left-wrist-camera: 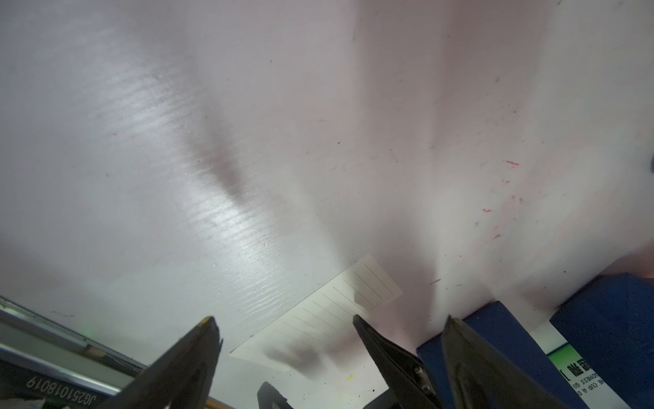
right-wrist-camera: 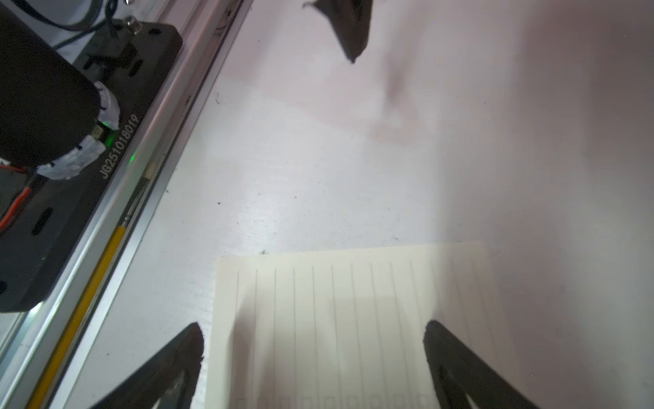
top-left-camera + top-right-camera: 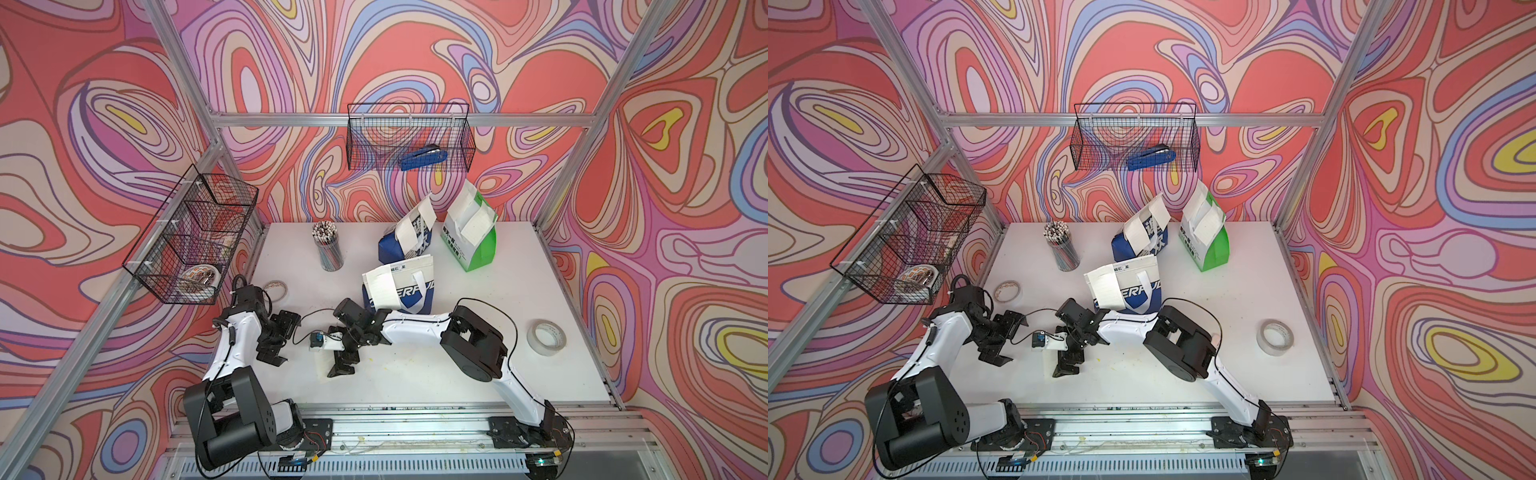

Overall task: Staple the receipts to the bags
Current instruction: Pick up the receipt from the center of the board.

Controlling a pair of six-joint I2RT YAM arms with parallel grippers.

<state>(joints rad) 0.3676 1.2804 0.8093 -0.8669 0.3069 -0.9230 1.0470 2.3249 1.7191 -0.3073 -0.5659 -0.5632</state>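
White, faintly grained tabletop (image 3: 478, 332) sitting within pink swirl-patterned walls (image 3: 415, 62). Three paper carrier bags (image 3: 411, 291) standing mid-table, white lined receipt slips (image 3: 384, 286) hanging at their tops. Loose cream lined slip (image 2: 336, 318) lying flat beneath right gripper (image 2: 311, 324), left gripper (image 1: 329, 318) near; both jaws spread, grasping nothing. Slip mostly hiding under them in both top views.

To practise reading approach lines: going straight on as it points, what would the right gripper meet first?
Probably the cream lined paper receipt lying flat on the white table, right ahead of the open right gripper; depth is unclear.
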